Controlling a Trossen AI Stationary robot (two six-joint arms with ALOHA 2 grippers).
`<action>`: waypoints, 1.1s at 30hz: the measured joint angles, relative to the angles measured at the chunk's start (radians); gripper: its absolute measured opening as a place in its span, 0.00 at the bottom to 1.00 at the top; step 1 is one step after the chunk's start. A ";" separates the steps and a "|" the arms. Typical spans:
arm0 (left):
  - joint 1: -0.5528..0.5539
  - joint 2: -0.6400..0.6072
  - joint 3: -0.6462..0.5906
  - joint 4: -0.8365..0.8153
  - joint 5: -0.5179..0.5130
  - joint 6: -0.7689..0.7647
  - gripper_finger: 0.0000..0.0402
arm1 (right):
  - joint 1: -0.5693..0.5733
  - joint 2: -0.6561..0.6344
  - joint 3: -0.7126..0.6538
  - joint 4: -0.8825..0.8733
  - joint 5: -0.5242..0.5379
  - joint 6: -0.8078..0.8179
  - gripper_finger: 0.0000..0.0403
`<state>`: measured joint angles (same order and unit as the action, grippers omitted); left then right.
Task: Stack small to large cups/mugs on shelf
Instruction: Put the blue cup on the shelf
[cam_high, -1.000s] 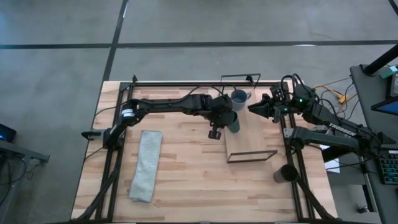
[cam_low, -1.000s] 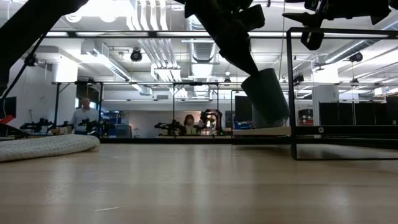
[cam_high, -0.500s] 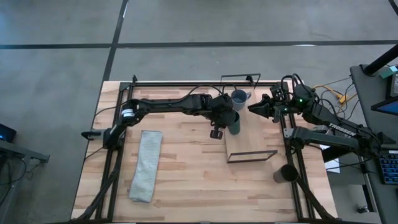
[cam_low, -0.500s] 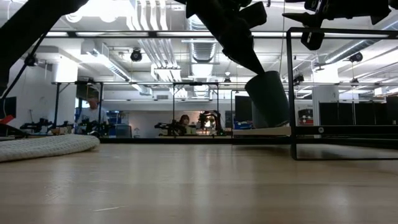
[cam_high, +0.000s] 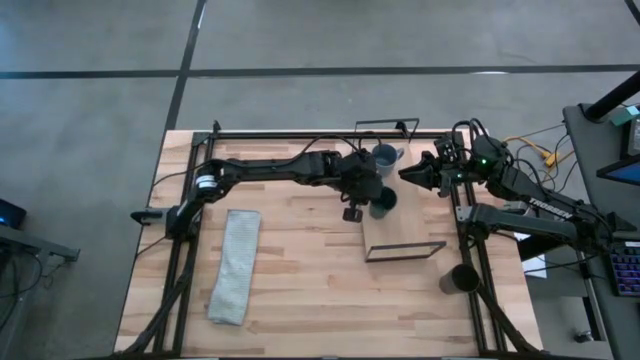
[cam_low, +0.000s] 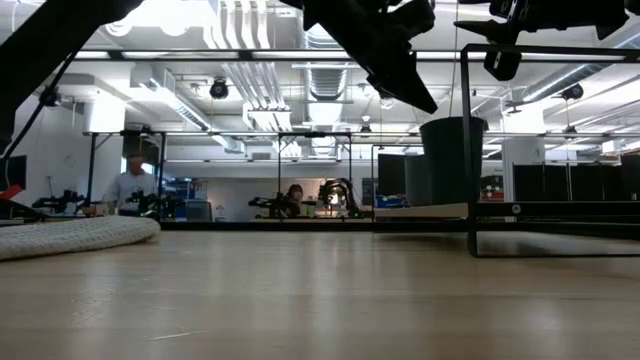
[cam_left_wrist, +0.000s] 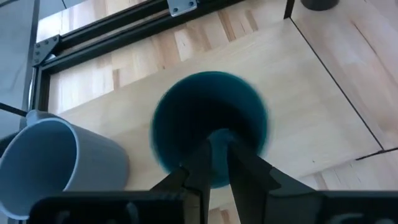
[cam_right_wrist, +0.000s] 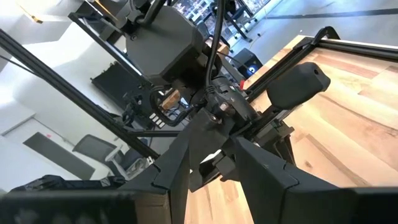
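Note:
A dark green cup (cam_high: 382, 204) (cam_low: 452, 160) stands upright with its base on the shelf (cam_high: 412, 228), a light-wood board with black wire frames at its short ends. My left gripper (cam_high: 369, 189) (cam_left_wrist: 217, 142) slants down over the cup's left rim. Its fingers are slightly open, and in the low view their tips (cam_low: 432, 105) end just above the rim. A blue-grey mug (cam_high: 384, 155) (cam_left_wrist: 56, 158) stands on the board's far end. A dark cup (cam_high: 460, 279) sits at the table's right edge. My right gripper (cam_high: 403, 175) (cam_right_wrist: 214, 146) hovers open and empty to the right of the mug.
A long grey folded cloth (cam_high: 235, 265) (cam_low: 70, 235) lies on the left half of the table. Black frame rails run along the table's far edge and both sides. The shelf's near wire frame (cam_high: 405, 250) (cam_low: 467, 150) stands upright at its end. People show in the room beyond.
The green cup was tilted with my left gripper at its rim. It has since dropped upright onto the shelf board, a little to the right. My left gripper has tipped its fingers upward and let go of the cup. My right arm has kept still.

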<state>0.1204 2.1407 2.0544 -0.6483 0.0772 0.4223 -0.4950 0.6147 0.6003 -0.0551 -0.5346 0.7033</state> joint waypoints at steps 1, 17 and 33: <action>0.000 0.000 0.000 0.003 0.000 0.000 0.09 | 0.000 0.000 0.000 0.000 0.000 0.000 0.30; -0.005 -0.042 0.008 -0.046 -0.121 -0.049 0.08 | 0.000 0.032 0.000 -0.209 -0.053 -0.005 0.18; -0.006 -0.066 -0.063 -0.128 -0.092 -0.256 0.00 | 0.000 0.176 0.000 -0.198 0.039 0.029 0.02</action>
<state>0.1146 2.0750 1.9912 -0.7761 -0.0145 0.1663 -0.4950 0.7903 0.6006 -0.2531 -0.4957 0.7325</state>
